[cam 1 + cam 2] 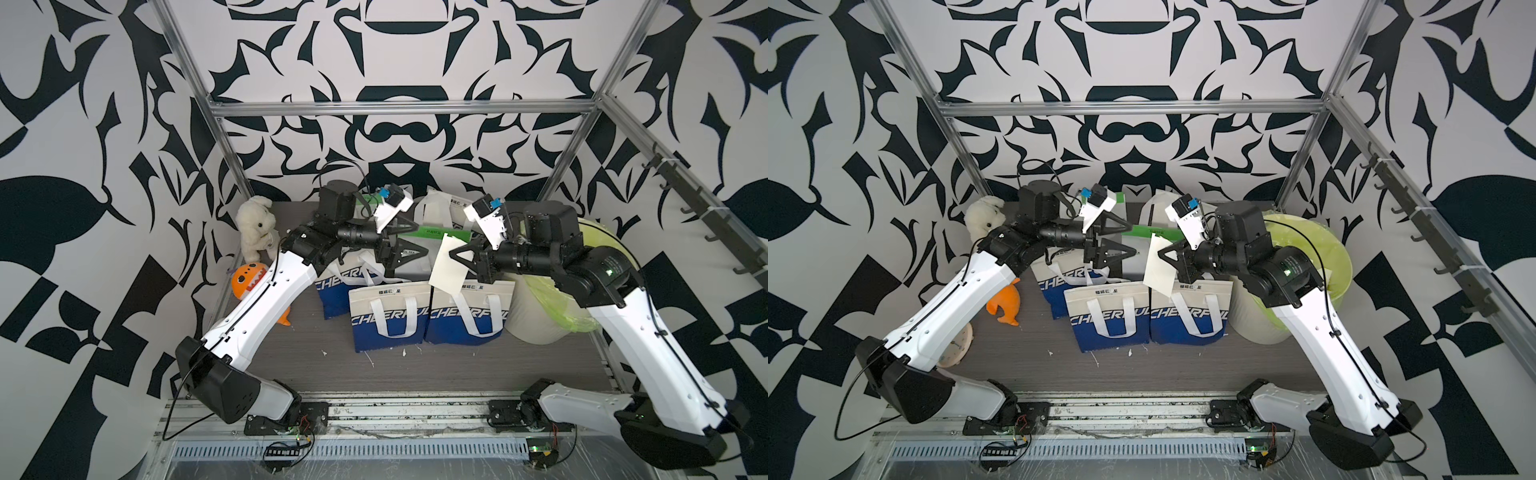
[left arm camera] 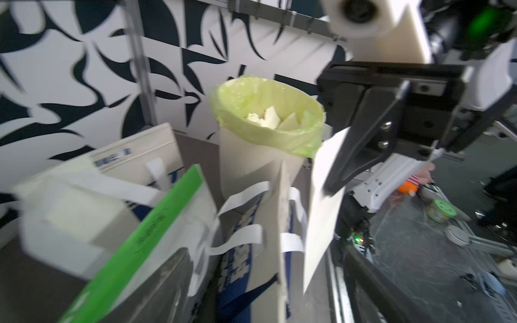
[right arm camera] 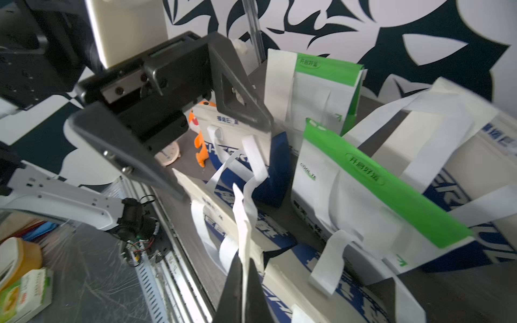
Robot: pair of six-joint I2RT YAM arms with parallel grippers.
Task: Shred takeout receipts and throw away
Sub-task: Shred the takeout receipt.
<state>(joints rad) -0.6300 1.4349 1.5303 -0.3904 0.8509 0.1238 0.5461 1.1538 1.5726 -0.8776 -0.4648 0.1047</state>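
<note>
1. Now, my right gripper (image 1: 452, 254) is clamped tight on one takeout receipt (image 1: 446, 270). It pinches the upper half of the slip from the side nearer the bin.
2. My left gripper (image 1: 420, 239) is spread wide and holds nothing. In both top views its two fingers sit one above the other with their tips aimed at the receipt, and a gap shows between them and the paper's near edge.
3. The receipt hangs in the air between my two grippers, above the blue-and-cream CHEERFUL bags (image 1: 390, 316). A green-topped bag (image 1: 432, 232) shows behind it.
4. Its long axis runs close to upright and leans a little, with the free lower end hanging toward the bags.
5. In my right wrist view the slip is edge-on (image 3: 244, 237), standing up from between my closed fingers. In my left wrist view its cream face (image 2: 321, 218) shows as a narrow, slanted strip, partly covered by my right gripper's finger.
6. The cream bin with a green liner (image 2: 251, 167) stands beside the bags on my right side. Torn cream pieces (image 2: 265, 118) lie inside it.
</note>
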